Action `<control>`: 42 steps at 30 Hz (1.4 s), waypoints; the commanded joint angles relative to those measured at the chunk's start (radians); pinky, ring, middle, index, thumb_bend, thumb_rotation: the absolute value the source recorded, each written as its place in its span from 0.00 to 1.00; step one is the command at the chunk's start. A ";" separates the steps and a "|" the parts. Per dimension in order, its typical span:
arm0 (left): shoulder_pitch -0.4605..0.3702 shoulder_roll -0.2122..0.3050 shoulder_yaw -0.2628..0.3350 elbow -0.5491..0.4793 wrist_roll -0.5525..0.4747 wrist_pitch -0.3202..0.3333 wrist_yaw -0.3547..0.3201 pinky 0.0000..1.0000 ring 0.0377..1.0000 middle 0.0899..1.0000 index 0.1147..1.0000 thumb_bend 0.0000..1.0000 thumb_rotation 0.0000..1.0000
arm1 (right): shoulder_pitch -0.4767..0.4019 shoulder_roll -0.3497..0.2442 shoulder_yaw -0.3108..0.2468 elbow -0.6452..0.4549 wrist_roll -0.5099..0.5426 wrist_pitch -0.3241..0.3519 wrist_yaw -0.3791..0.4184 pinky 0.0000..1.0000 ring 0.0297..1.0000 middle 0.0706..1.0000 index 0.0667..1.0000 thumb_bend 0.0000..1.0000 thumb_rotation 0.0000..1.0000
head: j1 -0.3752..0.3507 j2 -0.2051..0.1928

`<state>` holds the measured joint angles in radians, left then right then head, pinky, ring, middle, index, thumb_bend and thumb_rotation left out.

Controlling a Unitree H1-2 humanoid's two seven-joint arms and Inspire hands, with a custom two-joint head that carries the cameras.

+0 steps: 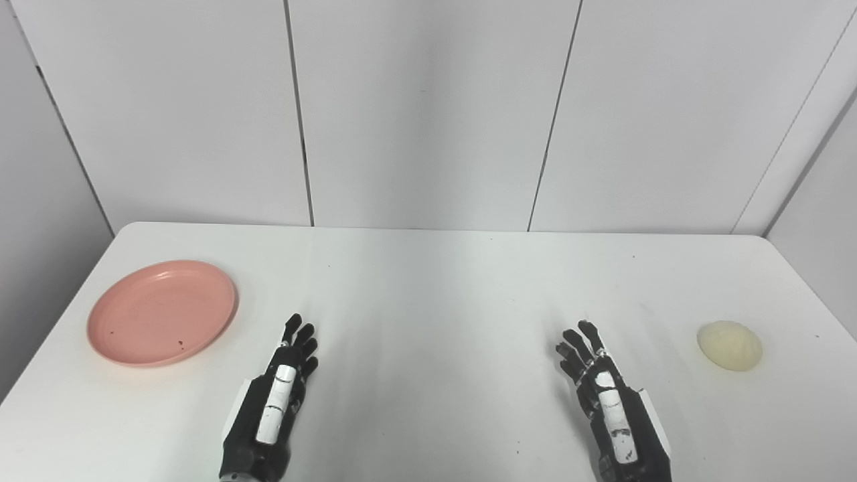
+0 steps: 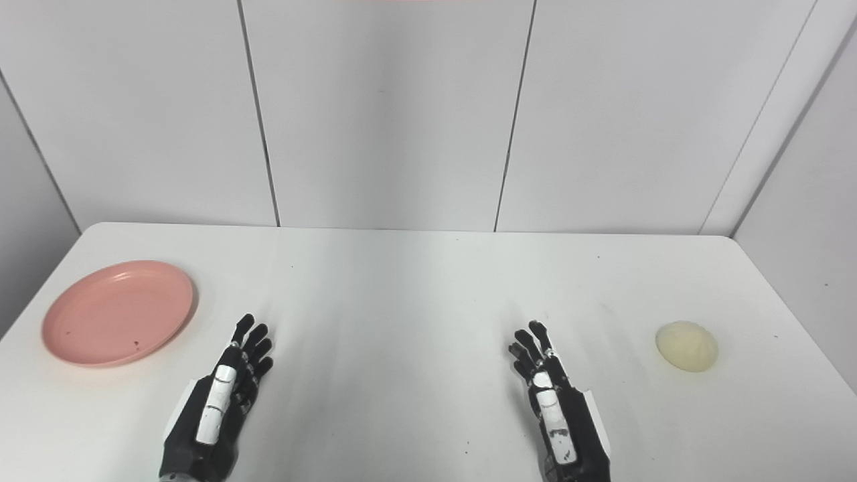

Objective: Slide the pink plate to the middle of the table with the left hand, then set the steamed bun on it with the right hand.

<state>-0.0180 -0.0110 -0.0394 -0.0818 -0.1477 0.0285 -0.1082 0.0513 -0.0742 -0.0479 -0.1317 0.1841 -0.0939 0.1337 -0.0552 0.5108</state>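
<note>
The pink plate [image 1: 162,312] lies flat on the left side of the white table [image 1: 428,281], with nothing on it but a few dark specks. A pale steamed bun [image 1: 730,345] sits near the right edge. My left hand [image 1: 274,402] rests low near the front edge, open, fingers stretched forward, to the right of the plate and apart from it. My right hand [image 1: 609,402] is also open with fingers apart, well to the left of the bun and not touching it. Neither hand holds anything.
White wall panels [image 1: 428,114] stand right behind the table's far edge. The table's left and right edges [image 2: 797,301] run close to the plate and the bun.
</note>
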 commanded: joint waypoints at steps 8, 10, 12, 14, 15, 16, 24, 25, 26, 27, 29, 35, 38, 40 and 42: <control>-0.020 0.002 -0.006 -0.014 0.016 -0.009 -0.001 1.00 1.00 1.00 1.00 0.81 0.89 | 0.010 -0.002 -0.005 0.043 -0.003 -0.030 0.001 0.95 0.91 0.92 0.95 0.80 0.89 | 0.016 -0.013; -0.021 -0.002 -0.007 -0.006 0.017 -0.013 0.000 1.00 1.00 1.00 1.00 0.81 0.88 | 0.009 -0.004 -0.007 0.050 0.000 -0.034 0.002 0.95 0.91 0.92 0.95 0.79 0.89 | 0.027 -0.022; -0.023 -0.006 -0.010 0.005 0.020 -0.018 0.000 1.00 1.00 1.00 1.00 0.81 0.88 | 0.006 -0.007 -0.011 0.063 0.008 -0.041 0.007 0.95 0.91 0.91 0.94 0.78 0.89 | 0.044 -0.036; -0.027 -0.013 -0.015 0.021 0.026 -0.029 -0.001 1.00 1.00 1.00 1.00 0.79 0.88 | 0.002 -0.015 -0.017 0.082 0.019 -0.051 0.015 0.96 0.91 0.92 0.95 0.78 0.89 | 0.072 -0.056; -0.028 -0.018 -0.017 0.032 0.029 -0.036 0.000 1.00 1.00 1.00 1.00 0.78 0.88 | -0.001 -0.019 -0.020 0.093 0.026 -0.057 0.021 0.97 0.92 0.92 0.95 0.78 0.89 | 0.085 -0.066; -0.030 -0.023 -0.020 0.042 0.032 -0.041 0.002 1.00 1.00 1.00 1.00 0.77 0.88 | -0.002 -0.023 -0.023 0.103 0.033 -0.063 0.027 0.98 0.92 0.93 0.96 0.78 0.89 | 0.100 -0.075; -0.056 -0.050 -0.052 0.143 0.087 -0.118 0.012 1.00 1.00 1.00 1.00 0.73 0.92 | -0.029 -0.064 -0.045 0.206 0.072 -0.132 0.068 1.00 0.96 0.96 1.00 0.75 0.93 | 0.209 -0.148; -0.060 -0.054 -0.056 0.160 0.094 -0.131 0.015 1.00 1.00 1.00 1.00 0.73 0.92 | -0.032 -0.069 -0.048 0.216 0.075 -0.135 0.071 1.00 0.96 0.96 1.00 0.75 0.94 | 0.230 -0.162; -0.064 -0.057 -0.057 0.172 0.100 -0.141 0.018 1.00 1.00 1.00 1.00 0.73 0.92 | -0.034 -0.072 -0.049 0.224 0.078 -0.137 0.072 1.00 0.97 0.97 1.00 0.75 0.95 | 0.230 -0.162; -0.068 -0.062 -0.058 0.187 0.103 -0.153 0.021 1.00 1.00 1.00 1.00 0.72 0.92 | -0.037 -0.075 -0.051 0.232 0.080 -0.137 0.072 1.00 0.97 0.97 1.00 0.75 0.95 | 0.243 -0.171; -0.074 -0.068 -0.058 0.211 0.106 -0.176 0.024 1.00 1.00 1.00 1.00 0.71 0.92 | -0.041 -0.080 -0.053 0.246 0.083 -0.140 0.071 1.00 0.98 0.98 1.00 0.75 0.95 | 0.254 -0.178; -0.078 -0.077 -0.060 0.237 0.122 -0.212 0.030 1.00 1.00 1.00 1.00 0.69 0.91 | -0.045 -0.089 -0.056 0.262 0.092 -0.148 0.078 1.00 0.99 0.99 1.00 0.76 0.97 | 0.273 -0.168; -0.073 -0.077 -0.061 0.232 0.120 -0.216 0.027 1.00 1.00 1.00 1.00 0.69 0.91 | -0.039 -0.088 -0.056 0.250 0.095 -0.145 0.073 1.00 0.99 0.99 1.00 0.76 0.98 | 0.273 -0.158; -0.070 -0.075 -0.062 0.228 0.119 -0.219 0.024 1.00 1.00 1.00 1.00 0.69 0.91 | -0.034 -0.088 -0.055 0.237 0.093 -0.138 0.070 1.00 0.99 0.98 1.00 0.76 0.99 | 0.273 -0.149; -0.066 -0.074 -0.063 0.220 0.117 -0.213 0.022 1.00 1.00 1.00 1.00 0.69 0.91 | -0.028 -0.087 -0.054 0.225 0.098 -0.133 0.072 1.00 0.99 0.98 1.00 0.77 0.99 | 0.272 -0.139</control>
<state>-0.1208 -0.0818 -0.0949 0.1009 -0.0322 -0.1614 -0.0823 -0.0527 -0.1620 -0.0982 0.0296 0.2735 -0.2098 0.1870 0.2178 0.3711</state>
